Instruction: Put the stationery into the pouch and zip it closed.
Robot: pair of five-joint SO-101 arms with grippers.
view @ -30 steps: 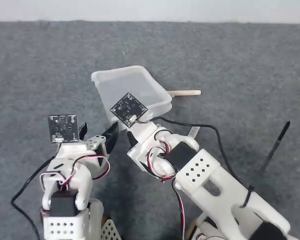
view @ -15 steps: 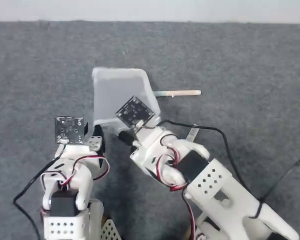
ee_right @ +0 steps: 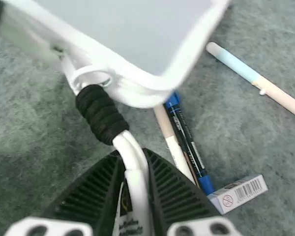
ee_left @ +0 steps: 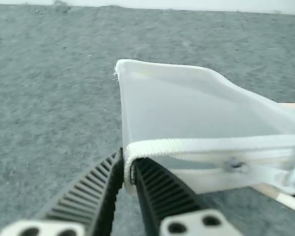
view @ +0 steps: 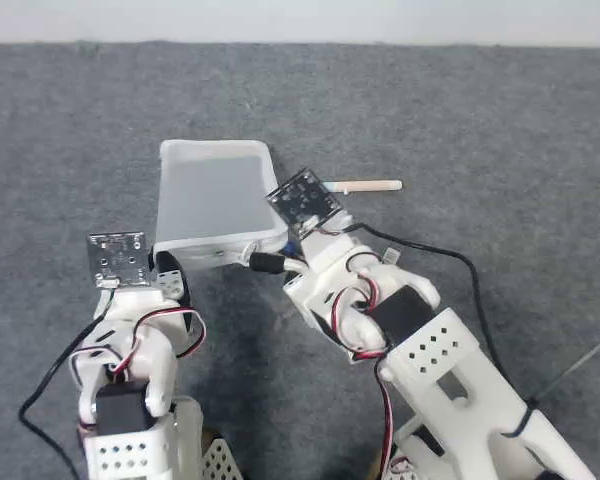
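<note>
pouch (view: 215, 195) translucent white; pull cord (ee_right: 132, 160) white; pen (ee_right: 188, 145) blue.

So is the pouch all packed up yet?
Not yet. Nothing looks packed: the blue pen, pastel pen and small box lie on the carpet outside the pouch. In hand: the left gripper pinches the pouch's zipper corner, the right gripper grips the pull cord. Left: stationery in, then zipping shut.
</note>
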